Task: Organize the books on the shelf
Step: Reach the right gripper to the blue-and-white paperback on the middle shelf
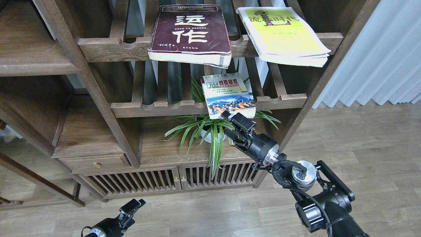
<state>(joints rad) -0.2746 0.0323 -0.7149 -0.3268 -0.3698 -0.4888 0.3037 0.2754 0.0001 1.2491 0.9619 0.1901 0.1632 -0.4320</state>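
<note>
The thick maroon book [192, 29] and the yellow-green book [284, 33] lie flat on the upper slatted rack and overhang its front rail. The small white book [228, 95] lies on the lower slatted rack, its front edge past the rail. My right gripper [234, 126] is just below and in front of the white book's front edge; its fingers look open and hold nothing. My left gripper [131, 206] is low near the floor, seen small and dark. The solid dark-brown shelf [29, 52] is at the upper left and bare.
A potted spider plant [213, 133] stands on the board under the lower rack, right behind my right gripper. Below it are slatted cabinet doors [177, 179] and a drawer [97, 163]. A white curtain [381, 56] hangs at the right over wood floor.
</note>
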